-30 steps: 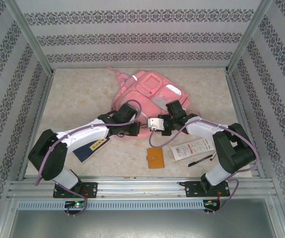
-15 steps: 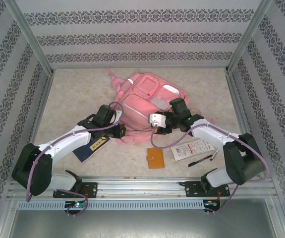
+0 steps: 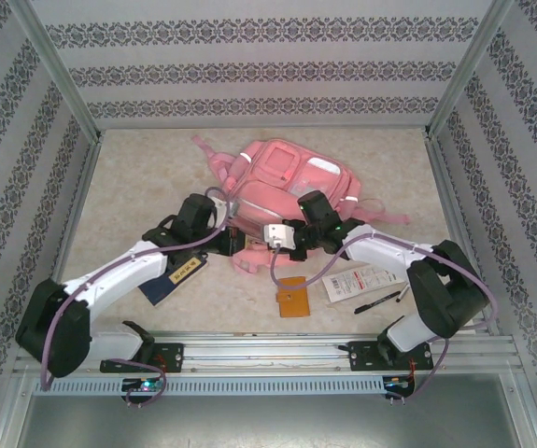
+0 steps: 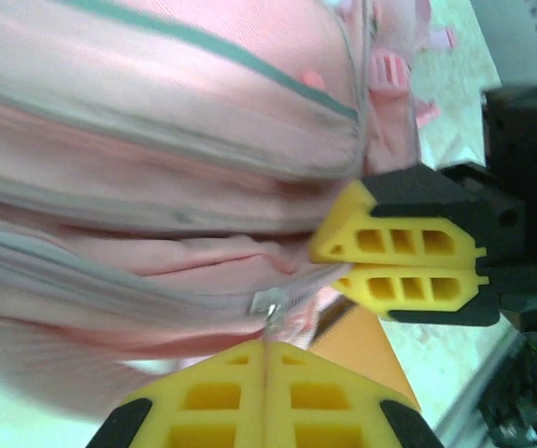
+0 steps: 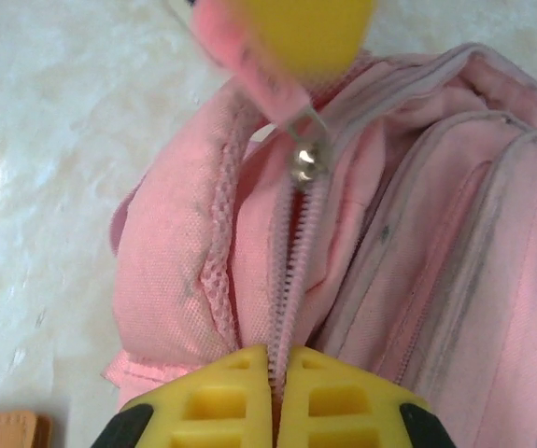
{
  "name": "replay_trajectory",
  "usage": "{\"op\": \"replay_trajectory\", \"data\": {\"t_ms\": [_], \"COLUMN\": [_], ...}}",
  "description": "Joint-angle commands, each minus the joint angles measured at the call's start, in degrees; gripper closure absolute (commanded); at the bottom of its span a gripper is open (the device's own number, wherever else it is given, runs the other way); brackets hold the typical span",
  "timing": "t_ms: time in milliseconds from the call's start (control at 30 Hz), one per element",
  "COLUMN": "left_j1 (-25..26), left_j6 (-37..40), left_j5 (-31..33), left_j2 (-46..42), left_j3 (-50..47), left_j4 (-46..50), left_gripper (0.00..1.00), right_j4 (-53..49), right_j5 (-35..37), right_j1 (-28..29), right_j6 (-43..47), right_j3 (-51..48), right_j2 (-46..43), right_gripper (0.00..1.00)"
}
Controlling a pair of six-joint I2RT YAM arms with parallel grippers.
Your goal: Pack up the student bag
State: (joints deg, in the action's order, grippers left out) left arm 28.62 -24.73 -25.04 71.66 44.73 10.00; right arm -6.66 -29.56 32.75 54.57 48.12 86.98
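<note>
At the left, a dark blue flat booklet (image 3: 167, 283) lies on the beige marbled table (image 3: 137, 187), partly under the left arm. The left gripper (image 4: 264, 366) has its yellow fingers pressed together on the pink pull tab (image 5: 249, 65) of the metal zip slider (image 5: 305, 166). The large soft pink fabric student bag (image 3: 282, 177) lies flat in the middle of the table, towards the back, with its near edge between the two tools. The right gripper (image 5: 270, 362) pinches the bag's zip seam just below the slider, jaws closed on the fabric. Further right, near the front edge, lie a flat orange-brown wallet (image 3: 293, 297), a white printed packet (image 3: 360, 280) and a black pen (image 3: 377, 301), none of them packed.

The step in hand looks like opening the main zip: one tool anchors the cloth and the other draws the tab. The next move calls for a steady pull along the zip line while the right grip holds, lest the soft bag slide or bunch.
</note>
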Motion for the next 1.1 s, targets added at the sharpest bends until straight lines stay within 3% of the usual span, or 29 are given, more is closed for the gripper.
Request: {"op": "replay_trajectory", "data": {"t_ms": [0,67,133,300,367,433,600,667,900,1067], "left_j1": [-4.7,-5.4,-5.3,-3.8,-1.6,1.5,6.7,8.0,12.6,14.4], "left_j6": [8.2,14.6,16.1,6.4,-0.2,-2.8,-6.8,-8.0,-14.6,-16.6], "left_j5": [11.7,14.0,11.4,-12.4,-15.5,-14.6,-7.5,-4.0,-2.0,7.5], "left_j2": [-5.8,-5.1,-2.3,3.7,4.6,4.8,6.6,8.4,14.7,18.2], "left_j3": [-1.8,-1.8,-0.5,1.4,1.8,2.3,6.8,9.0,11.3,14.0], "left_j4": [3.5,5.5,7.2,-0.5,-5.3,-8.2,-4.7,-1.1,-2.2,3.2], "left_gripper": [1.00,1.00,1.00,0.98,0.56,0.46,0.36,0.36,0.39,0.46], "right_j4": [-9.5,-10.6,-9.4,-6.0,-5.4,-5.1,-5.0,-4.3,-1.3,0.6], "right_j5": [7.0,9.7,11.1,2.1,0.8,-0.2,-2.4,-3.7,-7.3,-8.7], "right_j1": [-5.8,-7.7,-8.5,-8.5,-8.2,-8.2,-8.2,-8.2,-7.9,-7.2], "right_j6": [7.0,9.4,8.9,2.8,1.8,1.6,0.8,-0.3,-3.5,-5.1], "right_j3": [-0.9,-1.8,-2.6,-3.2,-3.2,-3.3,-3.3,-3.5,-3.6,-4.0], "right_j2": [-4.7,-6.5,-8.4,-11.7,-11.7,-11.8,-11.4,-11.3,-9.5,-8.8], "right_gripper": [1.00,1.00,0.97,1.00,1.00,1.00,1.00,1.00,1.00,1.00]}}
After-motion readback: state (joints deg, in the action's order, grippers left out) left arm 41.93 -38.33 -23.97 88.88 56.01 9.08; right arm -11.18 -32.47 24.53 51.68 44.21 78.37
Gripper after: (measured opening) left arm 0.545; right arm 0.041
